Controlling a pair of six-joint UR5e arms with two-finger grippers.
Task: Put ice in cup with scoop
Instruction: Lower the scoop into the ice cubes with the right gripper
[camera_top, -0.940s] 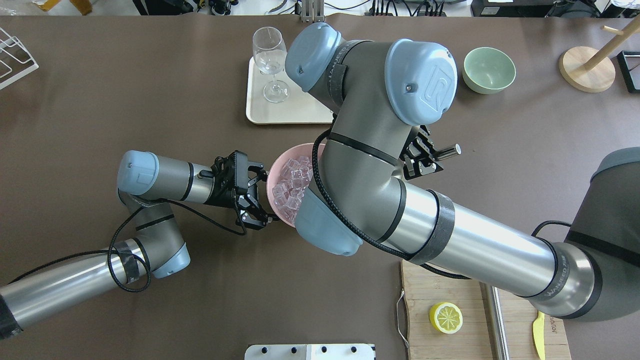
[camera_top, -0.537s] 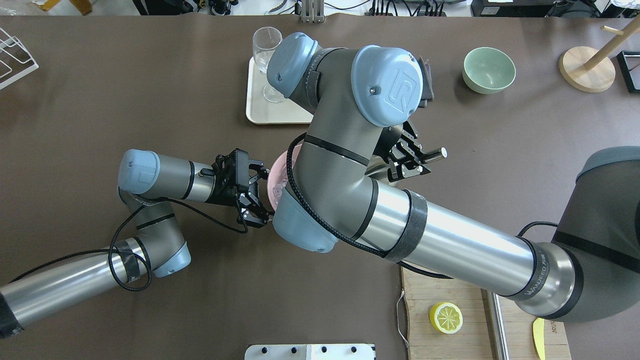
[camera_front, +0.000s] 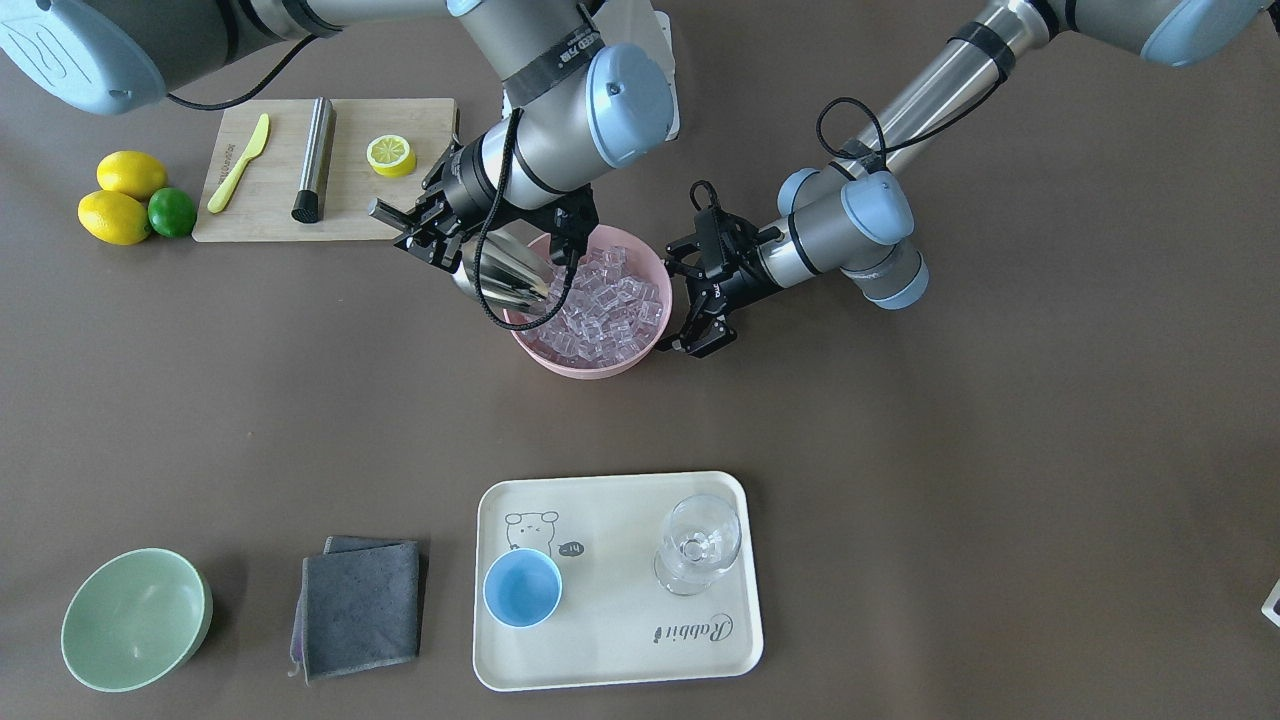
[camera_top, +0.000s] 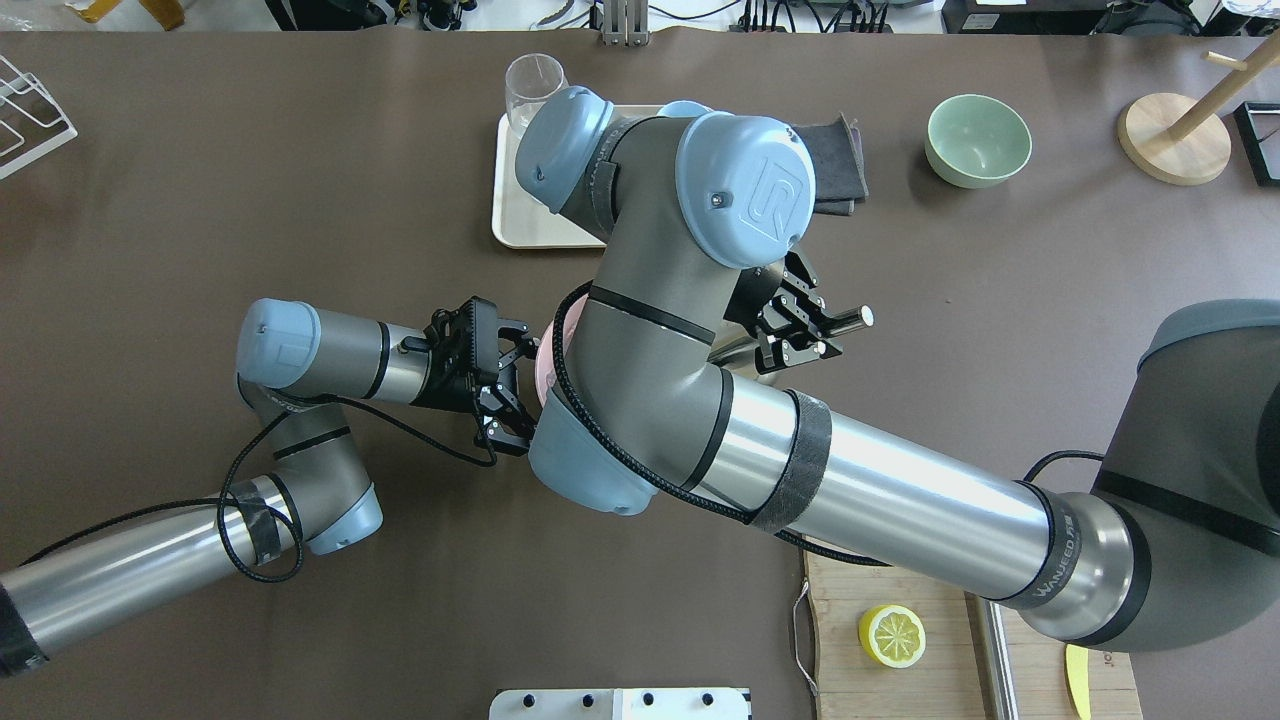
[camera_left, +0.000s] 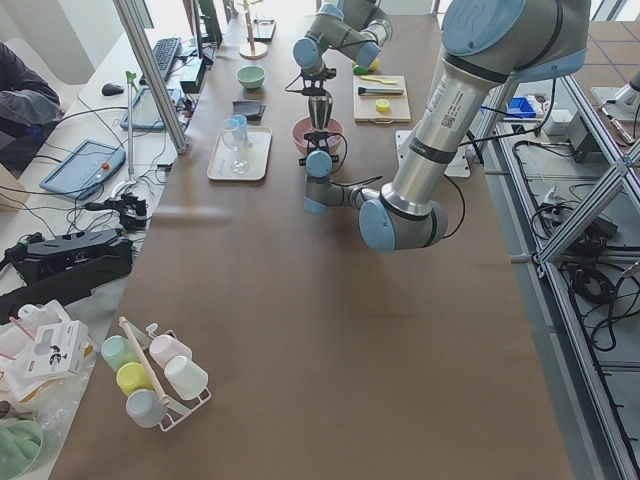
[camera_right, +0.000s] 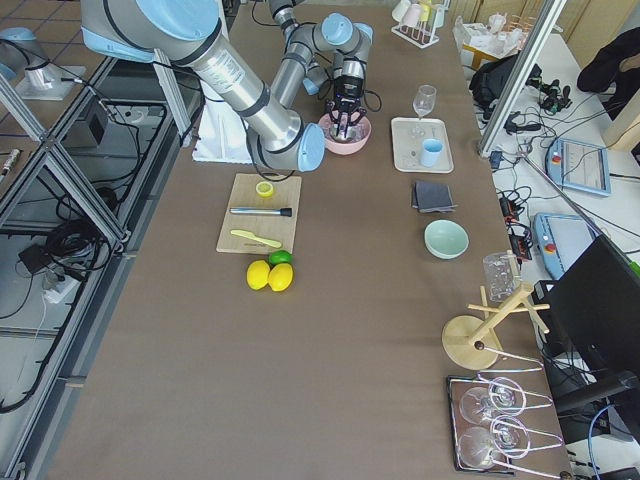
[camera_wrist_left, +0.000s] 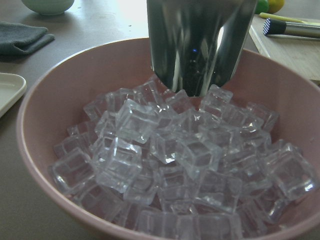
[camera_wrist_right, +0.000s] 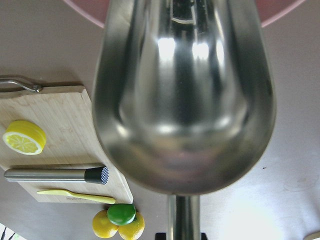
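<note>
The ice (camera_front: 610, 305) is heaped in a pink bowl (camera_front: 590, 362) at mid-table and fills the left wrist view (camera_wrist_left: 175, 165). My right gripper (camera_front: 420, 225) is shut on the rod handle of the steel scoop (camera_front: 500, 275). The scoop tilts down, its front edge touching the ice at the bowl's side (camera_wrist_left: 200, 45). Its trough looks empty in the right wrist view (camera_wrist_right: 185, 100). My left gripper (camera_front: 682, 305) is open, fingers spread beside the bowl's other side. The light-blue cup (camera_front: 522, 587) stands empty on the cream tray (camera_front: 620, 650).
A stemmed glass (camera_front: 700, 545) shares the tray. A grey cloth (camera_front: 360, 605) and a pale green bowl (camera_front: 135, 620) lie beside it. A cutting board (camera_front: 270, 215) holds a steel cylinder (camera_front: 313, 160), a lemon half and a yellow knife. Lemons and a lime (camera_front: 172, 213) sit next to it.
My right arm has swung over the pink bowl, carrying the scoop toward the ice; the bowl is now hidden under it in the overhead view. The left arm has not moved.
</note>
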